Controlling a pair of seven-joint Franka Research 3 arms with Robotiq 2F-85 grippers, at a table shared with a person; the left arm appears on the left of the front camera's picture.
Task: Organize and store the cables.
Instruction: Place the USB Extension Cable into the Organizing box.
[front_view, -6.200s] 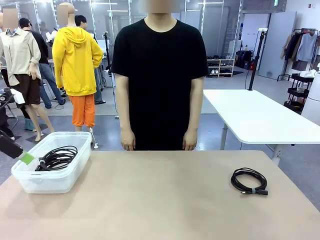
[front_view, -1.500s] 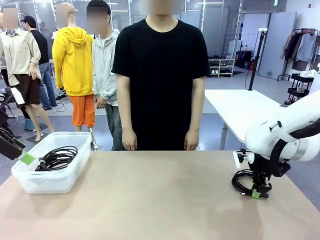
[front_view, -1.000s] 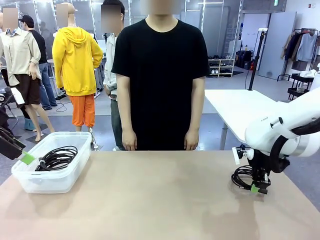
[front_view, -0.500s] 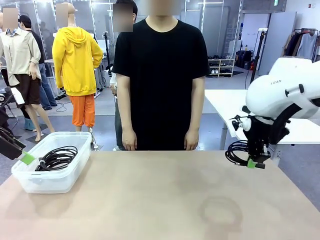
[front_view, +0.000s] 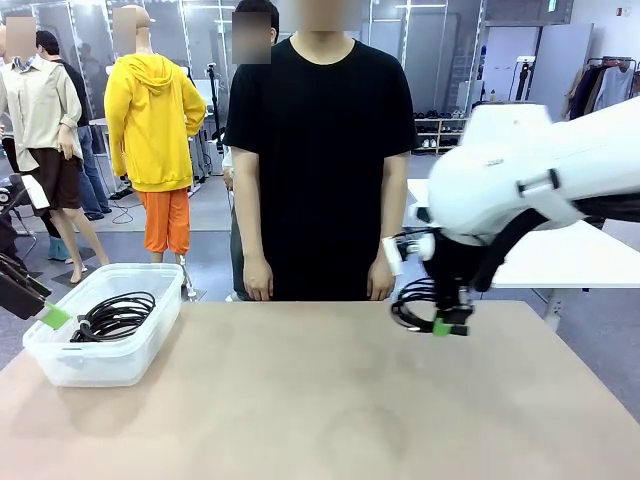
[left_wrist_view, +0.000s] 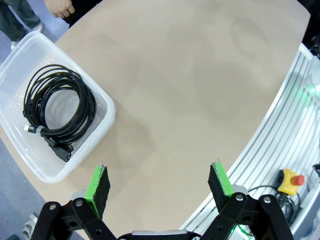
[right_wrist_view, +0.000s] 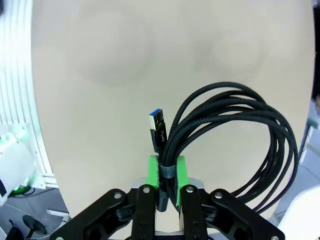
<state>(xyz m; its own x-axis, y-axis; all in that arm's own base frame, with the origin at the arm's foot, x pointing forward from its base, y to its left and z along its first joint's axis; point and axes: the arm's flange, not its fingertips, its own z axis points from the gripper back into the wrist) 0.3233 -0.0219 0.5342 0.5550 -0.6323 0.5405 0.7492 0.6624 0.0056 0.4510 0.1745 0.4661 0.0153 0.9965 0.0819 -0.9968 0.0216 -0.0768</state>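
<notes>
My right gripper (front_view: 447, 326) hangs above the table's right half, shut on a black coiled cable (front_view: 410, 305) that dangles clear of the tabletop. In the right wrist view the green pads (right_wrist_view: 178, 177) pinch the coil's tied part, and the loops (right_wrist_view: 250, 135) and a blue-tipped USB plug (right_wrist_view: 157, 127) stick out past them. Another black cable coil (front_view: 116, 316) lies in the clear plastic bin (front_view: 62, 362) at the table's left; the left wrist view looks down on that coil (left_wrist_view: 57, 111). My left gripper (left_wrist_view: 160, 181) is open and empty, hovering off the bin's near side, its green fingertip (front_view: 53, 316) at the left edge.
A person in a black T-shirt (front_view: 320, 150) stands at the far side, hands (front_view: 257, 290) down by the table edge. The beige tabletop (front_view: 300, 400) is bare between bin and right arm. The left wrist view shows a rail and a red stop button (left_wrist_view: 291, 181) beyond the near edge.
The right arm has lifted the cable off the table and carried it leftward, from the right side toward the middle. The left arm has stayed put.
</notes>
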